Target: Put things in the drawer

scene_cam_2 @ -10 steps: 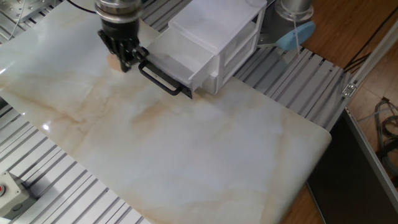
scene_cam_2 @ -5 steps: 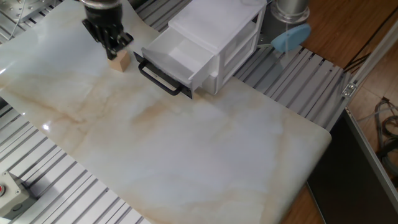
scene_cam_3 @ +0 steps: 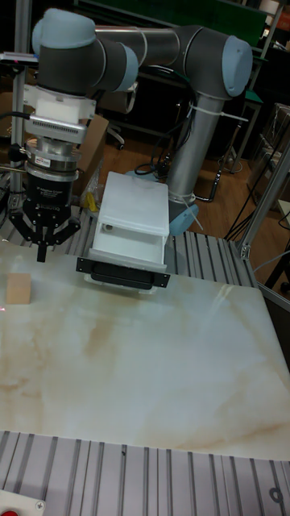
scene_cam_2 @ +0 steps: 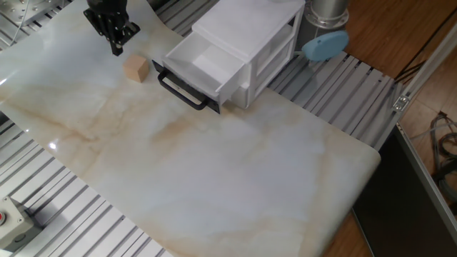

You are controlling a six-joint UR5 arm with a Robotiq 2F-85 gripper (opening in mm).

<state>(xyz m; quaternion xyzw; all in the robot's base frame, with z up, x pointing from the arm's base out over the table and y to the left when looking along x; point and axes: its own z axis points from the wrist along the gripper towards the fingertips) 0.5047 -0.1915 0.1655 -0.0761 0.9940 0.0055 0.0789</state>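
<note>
The small light-tan wooden cube (scene_cam_2: 136, 68) (scene_cam_3: 18, 289) rests on the marble tabletop, just left of the drawer's black bar handle (scene_cam_2: 187, 93) (scene_cam_3: 122, 270). The white drawer (scene_cam_2: 198, 63) (scene_cam_3: 129, 240) is pulled open out of its cabinet, and nothing shows inside it. My gripper (scene_cam_2: 116, 47) (scene_cam_3: 42, 253) hangs above the table, behind and to the left of the cube, not touching it. Its fingers meet at a point with nothing between them, so it is shut.
The white cabinet (scene_cam_2: 250, 32) (scene_cam_3: 138, 197) stands at the back of the table. A light-blue disc (scene_cam_2: 325, 44) (scene_cam_3: 184, 218) sits by the arm's base column. Ribbed aluminium rails (scene_cam_2: 71, 207) border the marble slab. A box with a red button (scene_cam_2: 8, 218) is at the front left.
The gripper has moved back to the left, away from the cube, which was partly hidden under it and now stands uncovered. The blue disc has shifted slightly left.
</note>
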